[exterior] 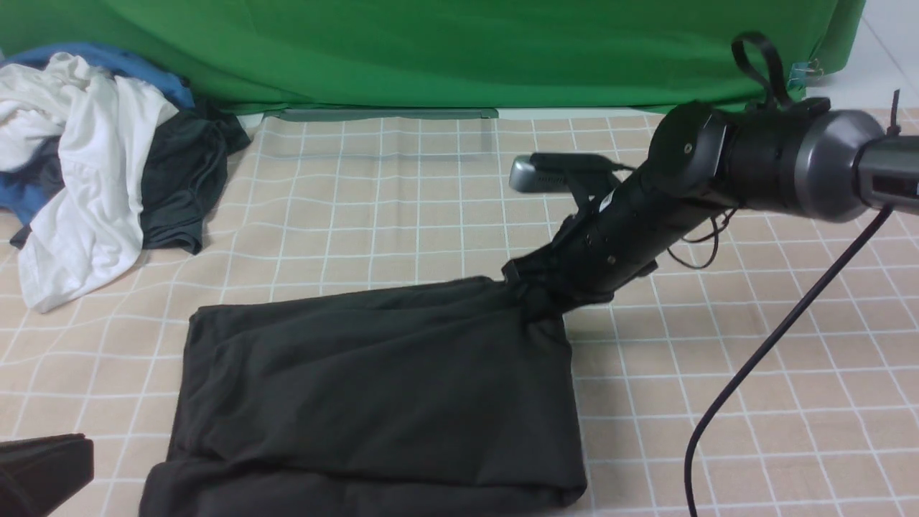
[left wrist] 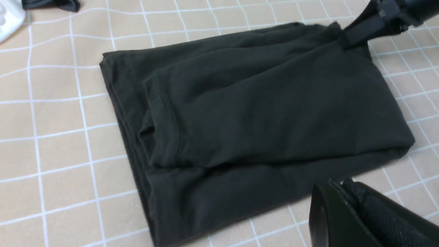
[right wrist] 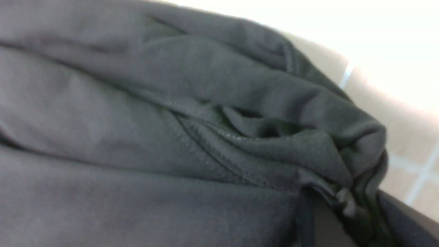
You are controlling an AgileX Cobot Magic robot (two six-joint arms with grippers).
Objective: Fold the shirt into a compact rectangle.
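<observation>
Nearest the front camera, at the lower left corner, sits the dark tip of the left gripper [exterior: 39,470], its fingers closed on nothing, clear of the cloth; beside it the shirt [exterior: 373,388] lies folded into a rough rectangle on the tabletop [exterior: 754,402], which wears a beige cover ruled in white squares; a green backdrop [exterior: 431,50] hangs along the far edge; at the far left a heap of clothes [exterior: 93,172], white, blue and dark, lies well apart from the shirt; bare checked cover stretches between that heap and the fold, and more to the right of it; at the shirt's far right corner the right gripper [exterior: 535,291] has its fingers pinched on bunched fabric, the corner drawn up slightly; a black cable [exterior: 761,359] hangs from that arm across the open right side.
</observation>
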